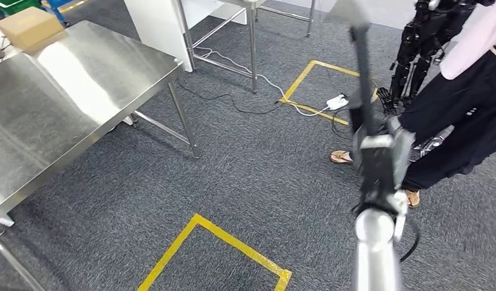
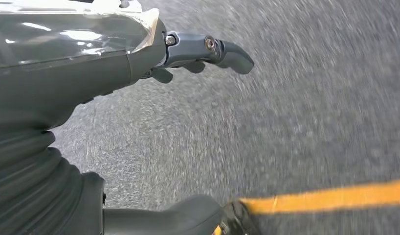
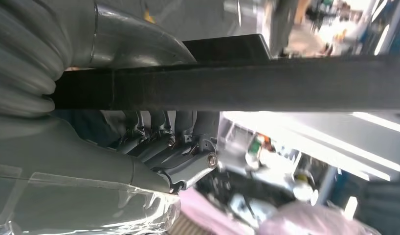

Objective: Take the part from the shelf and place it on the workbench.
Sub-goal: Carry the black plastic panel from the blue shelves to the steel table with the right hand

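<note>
The part (image 1: pixel 362 73) is a long dark bar with a pale end, standing nearly upright over the carpet right of centre. My right hand (image 1: pixel 379 157) grips it low down; in the right wrist view the fingers (image 3: pixel 168 156) curl around the dark bar (image 3: pixel 237 88). The steel workbench (image 1: pixel 70 85) stands at the left, well away from the part. My left hand (image 2: pixel 115 63) hangs over grey carpet, finger and thumb apart, holding nothing.
A cardboard box (image 1: pixel 28 25) sits on the workbench's far corner. A person (image 1: pixel 464 121) in dark trousers stands close by my right arm, and a black robot (image 1: pixel 421 42) stands behind. Cables and a power strip (image 1: pixel 336 102) lie on the floor. Yellow tape (image 1: pixel 233 242) marks the carpet.
</note>
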Available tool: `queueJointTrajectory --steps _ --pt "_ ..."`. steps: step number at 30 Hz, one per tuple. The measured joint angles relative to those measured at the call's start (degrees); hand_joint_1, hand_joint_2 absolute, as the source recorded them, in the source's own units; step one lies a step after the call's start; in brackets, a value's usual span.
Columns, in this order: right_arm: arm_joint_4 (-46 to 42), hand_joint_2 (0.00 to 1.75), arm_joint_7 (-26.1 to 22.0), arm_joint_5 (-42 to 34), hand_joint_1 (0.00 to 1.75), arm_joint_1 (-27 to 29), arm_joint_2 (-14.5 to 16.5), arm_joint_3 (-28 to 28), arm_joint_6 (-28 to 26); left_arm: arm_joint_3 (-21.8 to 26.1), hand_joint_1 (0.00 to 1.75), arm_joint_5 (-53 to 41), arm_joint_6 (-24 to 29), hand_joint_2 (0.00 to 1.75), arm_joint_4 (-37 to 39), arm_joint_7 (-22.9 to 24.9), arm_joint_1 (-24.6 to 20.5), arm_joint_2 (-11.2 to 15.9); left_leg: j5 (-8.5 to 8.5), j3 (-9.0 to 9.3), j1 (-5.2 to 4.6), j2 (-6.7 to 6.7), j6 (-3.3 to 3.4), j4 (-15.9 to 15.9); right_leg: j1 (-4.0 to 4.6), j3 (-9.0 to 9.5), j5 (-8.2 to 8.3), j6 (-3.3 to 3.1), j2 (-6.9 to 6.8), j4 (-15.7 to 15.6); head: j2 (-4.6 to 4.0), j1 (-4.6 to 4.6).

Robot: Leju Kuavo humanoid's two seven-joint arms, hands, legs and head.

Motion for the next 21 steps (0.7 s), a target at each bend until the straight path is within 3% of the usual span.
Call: queueJointTrajectory --steps 1,2,4,5,6,8,10,12,14,16,17,18,20,21 --pt "0.01 1.75 1.67 0.85 1.75 -2.45 -0.87 -0.58 0.39 -0.63 0.0 -0.47 -1.24 1.75 0.07 0.42 0.13 0.57 -0.54 -1.3 -0.01 0.27 0.09 2.37 0.17 -0.05 -0.04 -0.06 -0.6 0.0 0.0 0.01" --pt "0.02 1.75 2.91 1.53 1.75 -4.62 -1.6 -0.99 0.75 -1.13 0.0 -0.81 -2.02 1.75 0.09 0.81 0.3 1.05 0.14 -1.36 -0.06 0.37 0.34 2.34 0.33 -0.02 -0.08 -0.12 -1.16 0.01 0.0 0.0" --pt "0.03 1.75 4.61 2.27 1.75 -8.35 -2.68 -1.48 1.39 -2.03 0.0 -1.55 -2.93 1.75 0.13 1.4 0.63 1.92 3.86 1.74 -0.45 1.17 1.33 -3.73 0.63 0.26 -0.22 -0.29 -2.21 -0.01 0.0 0.02" --pt "0.07 1.75 5.42 2.53 1.75 -10.07 -3.14 -1.64 1.66 -2.53 0.0 -2.05 -3.48 1.75 0.14 1.71 0.68 2.32 5.42 3.74 -0.91 2.42 1.95 -7.7 0.81 0.37 -0.31 -0.34 -2.75 0.0 0.0 0.01" --pt "0.14 1.75 6.33 2.79 1.75 -11.74 -3.63 -1.77 1.95 -3.09 0.0 -2.61 -4.12 1.75 0.18 2.02 0.65 2.66 6.41 5.18 -1.36 3.54 2.47 -10.72 0.94 0.4 -0.38 -0.33 -3.24 -0.04 0.0 0.03" --pt "0.61 1.75 8.43 3.42 1.75 -15.4 -4.72 -1.93 2.68 -4.27 0.0 -3.7 -5.6 1.75 0.24 2.71 0.67 3.31 6.63 5.91 -2.06 4.56 3.03 -13.04 1.09 0.35 -0.48 -0.14 -4.37 -0.16 0.0 0.03" --pt "1.39 1.75 10.18 3.83 1.75 -19.23 -5.53 -1.95 3.49 -5.17 0.0 -4.57 -6.76 1.75 0.28 3.39 1.01 3.82 7.09 6.23 -2.03 3.34 3.27 -13.95 1.2 0.49 -0.59 0.23 -5.01 -0.25 0.0 0.05" --pt "2.48 1.75 11.19 4.04 1.75 -22.98 -6.17 -1.82 4.27 -6.01 0.0 -5.42 -8.01 1.75 0.34 3.87 1.29 4.2 7.84 7.21 -1.61 2.18 3.55 -15.33 1.28 -0.4 -1.72 0.35 -3.05 2.11 0.0 0.11" --pt "4.2 1.75 11.85 4.23 1.75 -26.38 -6.82 -1.47 4.97 -6.88 0.0 -6.15 -9.33 1.75 0.39 4.04 1.25 4.55 8.21 7.65 -1.29 0.92 3.76 -15.87 1.06 -3.66 -4.3 0.11 -0.37 8.69 0.0 0.25" --pt "6.19 1.75 12.43 4.34 1.75 -29.13 -7.13 -0.92 5.39 -7.65 0.0 -6.72 -10.36 1.75 0.42 4.08 1.19 4.9 8.2 7.68 -1.15 -0.64 3.76 -15.82 0.78 -7.04 -5.94 0.44 0.47 14.6 0.0 0.36" --pt "7.05 1.75 12.66 4.36 1.75 -30.21 -7.16 -0.62 5.49 -7.93 0.0 -6.93 -10.71 1.75 0.43 4.08 1.21 5.04 8.15 7.73 -1.04 -1.47 3.68 -15.76 0.62 -7.54 -5.52 0.96 0.6 14.9 0.0 0.37" --pt "7.72 1.75 12.8 4.36 1.75 -31.08 -7.16 -0.35 5.52 -8.15 0.0 -7.04 -10.9 1.75 0.45 4.09 1.23 5.16 8.04 7.79 -0.87 -2.28 3.5 -15.62 0.38 -6.87 -4.13 1.67 0.71 12.84 0.0 0.36" --pt "8.82 1.75 12.92 4.35 1.75 -32.53 -7.21 0.14 5.54 -8.47 0.0 -7.1 -11.03 1.75 0.48 4.1 1.27 5.51 7.54 7.68 -0.56 -3.84 2.75 -14.89 -0.33 -3.66 -0.48 3.17 2.05 5.13 0.0 0.43" --pt "9.31 1.75 12.9 4.33 1.75 -33.12 -7.27 0.38 5.54 -8.62 0.0 -7.11 -11.03 1.75 0.49 4.1 1.29 5.7 7.25 7.37 -0.48 -4.55 2.3 -14.38 -0.58 -2.32 0.68 3.36 2.77 2.09 0.0 0.48"
